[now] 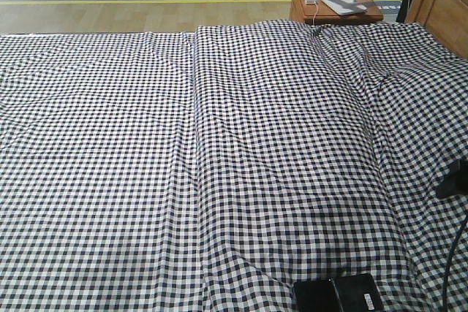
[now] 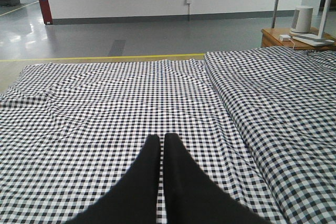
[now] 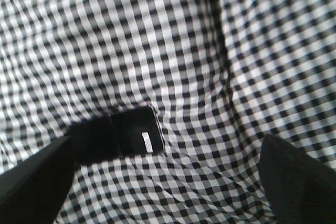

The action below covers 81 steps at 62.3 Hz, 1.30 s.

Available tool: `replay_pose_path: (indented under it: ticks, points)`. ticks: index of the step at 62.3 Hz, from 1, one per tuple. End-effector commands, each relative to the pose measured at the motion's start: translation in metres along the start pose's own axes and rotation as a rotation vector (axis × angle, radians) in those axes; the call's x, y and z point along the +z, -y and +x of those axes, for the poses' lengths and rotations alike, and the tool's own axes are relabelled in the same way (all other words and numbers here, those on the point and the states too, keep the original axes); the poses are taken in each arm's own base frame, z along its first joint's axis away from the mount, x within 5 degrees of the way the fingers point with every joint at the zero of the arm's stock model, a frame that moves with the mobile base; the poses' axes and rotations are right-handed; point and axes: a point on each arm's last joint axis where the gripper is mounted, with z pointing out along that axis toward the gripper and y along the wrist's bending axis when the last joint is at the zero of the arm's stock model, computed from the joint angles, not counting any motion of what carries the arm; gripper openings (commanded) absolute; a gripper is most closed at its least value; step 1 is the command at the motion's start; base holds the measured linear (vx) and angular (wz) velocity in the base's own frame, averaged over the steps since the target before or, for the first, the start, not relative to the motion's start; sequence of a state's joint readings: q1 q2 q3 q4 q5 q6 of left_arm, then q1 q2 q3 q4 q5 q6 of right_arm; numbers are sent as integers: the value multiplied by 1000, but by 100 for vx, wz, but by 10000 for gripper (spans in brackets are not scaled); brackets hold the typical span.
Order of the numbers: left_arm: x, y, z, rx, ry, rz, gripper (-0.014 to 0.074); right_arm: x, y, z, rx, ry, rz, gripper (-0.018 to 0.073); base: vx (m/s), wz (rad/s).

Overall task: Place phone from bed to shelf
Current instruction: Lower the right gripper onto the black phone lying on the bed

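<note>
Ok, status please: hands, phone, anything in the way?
Left hand shut, empty, over the bed. Right hand open above the phone. Phone flat on bed, not gripped. Nothing in the way.

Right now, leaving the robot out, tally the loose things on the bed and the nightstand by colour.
Black: 1, the flat glossy black rectangular phone on the black-and-white checked bed.
White: 3, on the small brown wooden nightstand: a small box, an upright cylinder, a flat-based stand.
Total: 4

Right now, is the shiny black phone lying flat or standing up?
Lying flat. The glossy black rectangular phone rests on the black-and-white checked bed, sticker side up.
</note>
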<state>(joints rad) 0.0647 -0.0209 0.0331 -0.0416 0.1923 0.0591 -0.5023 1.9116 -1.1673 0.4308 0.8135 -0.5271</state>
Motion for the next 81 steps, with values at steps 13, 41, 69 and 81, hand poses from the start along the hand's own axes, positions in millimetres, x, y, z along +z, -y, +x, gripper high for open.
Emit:
replay_pose_path:
  ticks: [13, 41, 69, 81]
  points:
    - [0, 0, -5, -9, 75, -3, 1, 58, 17, -6, -36, -136, -100, 648, 0, 0]
    - [0, 0, -5, -9, 75, -3, 1, 151, 25, 15, -11, -315, -395, 631, 0, 0]
    - [0, 0, -5, -9, 75, -3, 1, 200, 29, 27, -28, -397, -574, 616, 0, 0]
    - [0, 0, -5, -9, 75, -3, 1, 212, 31, 24, -19, -398, -616, 603, 0, 0]
